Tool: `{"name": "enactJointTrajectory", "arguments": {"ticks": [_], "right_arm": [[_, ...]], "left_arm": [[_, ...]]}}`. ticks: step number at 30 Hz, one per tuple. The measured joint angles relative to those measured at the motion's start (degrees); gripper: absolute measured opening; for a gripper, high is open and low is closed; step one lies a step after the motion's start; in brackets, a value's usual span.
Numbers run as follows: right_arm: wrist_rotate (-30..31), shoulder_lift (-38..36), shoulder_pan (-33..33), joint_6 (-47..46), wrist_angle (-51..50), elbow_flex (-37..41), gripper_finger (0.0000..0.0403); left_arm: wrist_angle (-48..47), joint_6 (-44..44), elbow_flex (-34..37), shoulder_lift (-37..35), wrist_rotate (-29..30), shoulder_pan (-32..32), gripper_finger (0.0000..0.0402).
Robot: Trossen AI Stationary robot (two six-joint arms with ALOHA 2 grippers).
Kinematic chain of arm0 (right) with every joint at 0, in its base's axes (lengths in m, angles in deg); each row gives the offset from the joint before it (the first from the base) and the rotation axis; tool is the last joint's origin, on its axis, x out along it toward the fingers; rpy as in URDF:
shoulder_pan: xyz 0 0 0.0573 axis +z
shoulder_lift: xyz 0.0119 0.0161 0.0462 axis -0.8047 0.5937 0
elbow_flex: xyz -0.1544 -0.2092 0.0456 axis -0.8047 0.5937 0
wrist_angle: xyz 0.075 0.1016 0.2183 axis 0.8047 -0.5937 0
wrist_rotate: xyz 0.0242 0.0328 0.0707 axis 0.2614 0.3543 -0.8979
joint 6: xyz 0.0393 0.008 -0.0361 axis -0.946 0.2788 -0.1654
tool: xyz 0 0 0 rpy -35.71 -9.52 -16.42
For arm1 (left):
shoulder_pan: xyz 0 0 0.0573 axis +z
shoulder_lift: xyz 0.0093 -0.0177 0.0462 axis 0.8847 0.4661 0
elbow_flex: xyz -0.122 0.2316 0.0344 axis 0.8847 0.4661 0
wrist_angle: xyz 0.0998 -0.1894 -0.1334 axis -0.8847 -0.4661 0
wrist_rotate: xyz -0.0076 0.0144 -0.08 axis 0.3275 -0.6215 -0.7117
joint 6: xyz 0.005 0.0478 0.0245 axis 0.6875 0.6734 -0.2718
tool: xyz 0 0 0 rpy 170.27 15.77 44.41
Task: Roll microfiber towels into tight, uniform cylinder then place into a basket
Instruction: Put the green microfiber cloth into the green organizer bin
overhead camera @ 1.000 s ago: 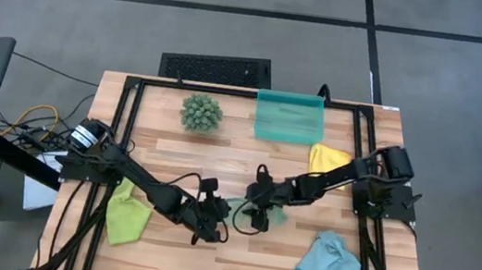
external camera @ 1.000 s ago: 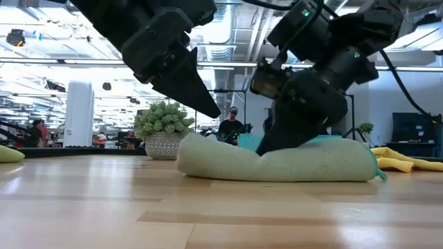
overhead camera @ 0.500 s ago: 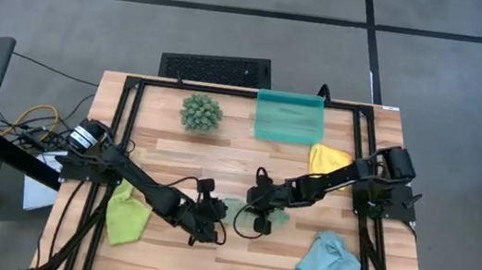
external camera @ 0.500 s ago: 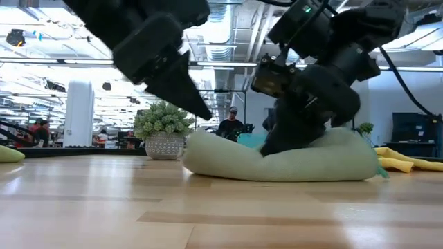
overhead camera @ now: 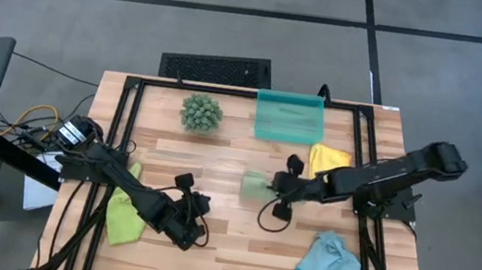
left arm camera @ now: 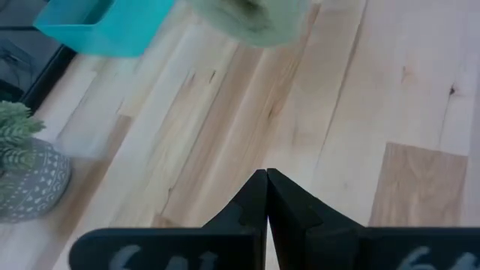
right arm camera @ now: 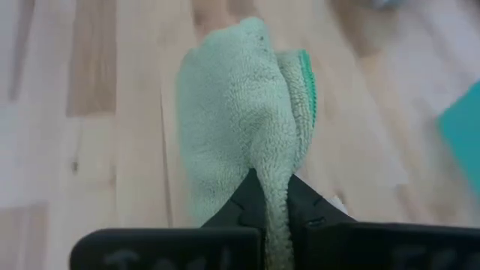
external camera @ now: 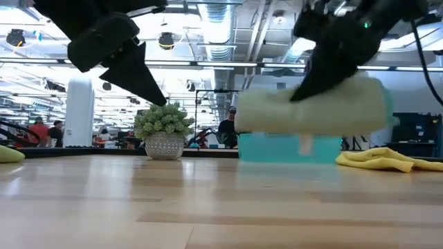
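The sage green towel (overhead camera: 250, 185), rolled into a cylinder, hangs in the air at mid-table with my right gripper (overhead camera: 266, 188) shut on it; in the low view the roll (external camera: 332, 111) floats level in front of the teal basket (external camera: 287, 148). The basket (overhead camera: 289, 116) stands at the table's far edge. My left gripper (overhead camera: 203, 209) hovers shut and empty left of the roll, nearer the front edge, its tip (external camera: 156, 97) above the wood. The lime towel (overhead camera: 126, 216), the yellow towel (overhead camera: 328, 158) and the light blue towel (overhead camera: 329, 261) lie crumpled on the table. My right gripper pinches the sage roll's side (right arm camera: 262, 169) between its two fingers, and the cloth bunches in narrow where they meet it. The fingers (external camera: 304, 86) slant down from the table's right and lie roughly along the roll. The roll hangs about level, clear of the table.
A spiky green plant ball (overhead camera: 201, 112) in a grey pot stands at the far left, beside the basket. A black slotted grille (overhead camera: 216, 67) lies beyond the far edge. Bare wood stretches between the roll and the basket.
My right gripper has risen and gone toward the far edge with the sage roll, which lay on the table and now hangs clear of it. My left gripper, which stood at the roll's left end, has drawn back toward the table's left edge.
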Motion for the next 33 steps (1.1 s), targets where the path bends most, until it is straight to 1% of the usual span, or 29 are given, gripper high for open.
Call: {"name": "enactJointTrajectory", "arguments": {"ticks": [3, 6, 10, 13, 15, 18, 21, 23, 26, 28, 33], "right_arm": [[2.2, -3.1, -1.4, 4.4, -0.4, 0.0, 0.0034], [2.8, -5.6, -5.1, 9.8, -1.0, 0.0, 0.0026], [2.9, -7.7, -14.5, 18.7, -1.4, 0.0, 0.0029], [1.8, -7.7, -23.8, 26.7, -1.4, -0.1, 0.0039], [-1.1, -6.9, -30.9, 33.5, 0.0, -0.1, 0.0039], [-9.6, -4.1, -41.7, 42.0, 4.0, -0.1, 0.0030], [-19.6, 0.8, -50.5, 46.1, 8.1, -1.6, 0.0026], [-24.0, 4.7, -54.5, 47.3, 9.7, -2.7, 0.0030], [-29.9, 10.6, -58.0, 47.4, 11.3, -5.5, 0.0042], [-32.3, 14.1, -59.2, 47.8, 11.3, -6.9, 0.0044], [-31.8, 20.2, -59.9, 48.8, 10.9, -9.9, 0.0044]], "left_arm": [[0.0, 0.2, 0.0, 0.0, 0.0, 0.0, 0.0002], [1.2, 1.4, 0.0, 0.0, 0.4, 0.2, 0.0002], [1.2, 2.2, 0.0, 0.0, 0.2, 0.2, 0.0002], [2.1, 6.8, 0.0, 0.0, -1.2, 0.2, 0.0002], [2.8, 10.5, 0.0, 0.0, -2.2, 0.4, 0.0002], [5.1, 15.4, 0.0, 0.0, -1.6, 1.3, 0.0002], [7.7, 19.1, 0.0, 0.0, 0.4, 3.0, 0.0002], [8.9, 20.4, 0.0, 0.0, 0.6, 4.4, 0.0002], [8.6, 20.8, 0.0, 0.0, 0.6, 6.1, 0.0002], [7.8, 20.8, 0.0, 0.0, 0.5, 7.1, 0.0002], [7.8, 24.3, 0.0, 0.1, -1.0, 8.7, 0.0002]]}}
